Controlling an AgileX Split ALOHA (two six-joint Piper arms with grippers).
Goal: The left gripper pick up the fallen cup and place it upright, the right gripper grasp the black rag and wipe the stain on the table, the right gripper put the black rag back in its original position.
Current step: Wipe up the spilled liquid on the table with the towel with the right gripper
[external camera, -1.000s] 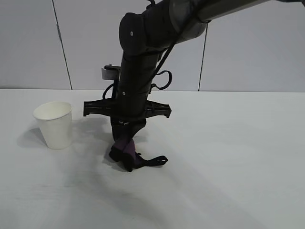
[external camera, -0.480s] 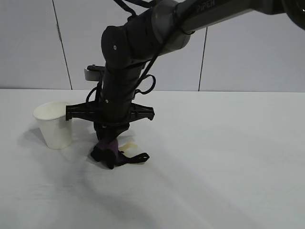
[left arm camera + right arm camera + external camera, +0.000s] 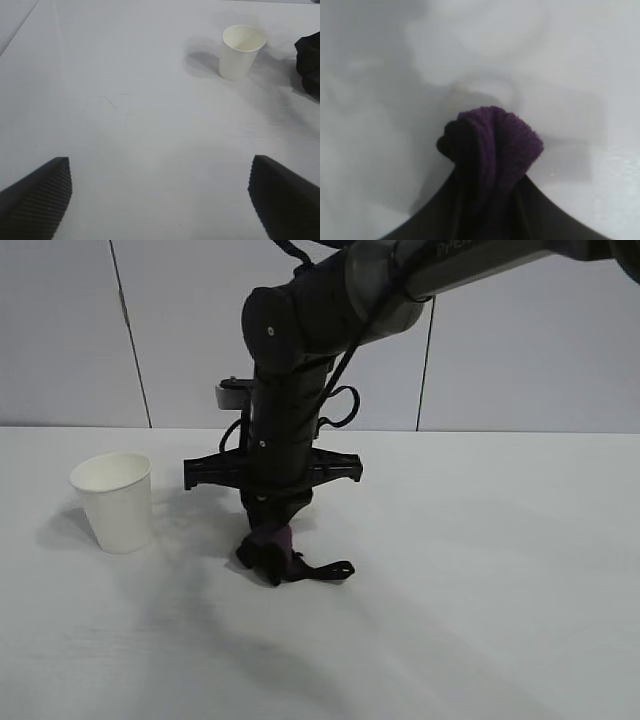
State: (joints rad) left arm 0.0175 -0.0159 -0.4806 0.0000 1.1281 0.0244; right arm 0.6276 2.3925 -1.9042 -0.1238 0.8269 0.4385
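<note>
Left of my right hand (image 3: 272,525) the cup (image 3: 113,501) stands upright on the desk (image 3: 480,570). My fingers pinch the black rag (image 3: 272,552), pressed onto the desk; my arm blocks the wall. My left hand (image 3: 160,192) is spread wide.

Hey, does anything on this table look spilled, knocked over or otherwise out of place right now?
Yes, something looks spilled. The cup stands upright on the table, apart from the black rag, which the right gripper presses down on the tabletop. A faint stain shows just beyond the rag.
</note>
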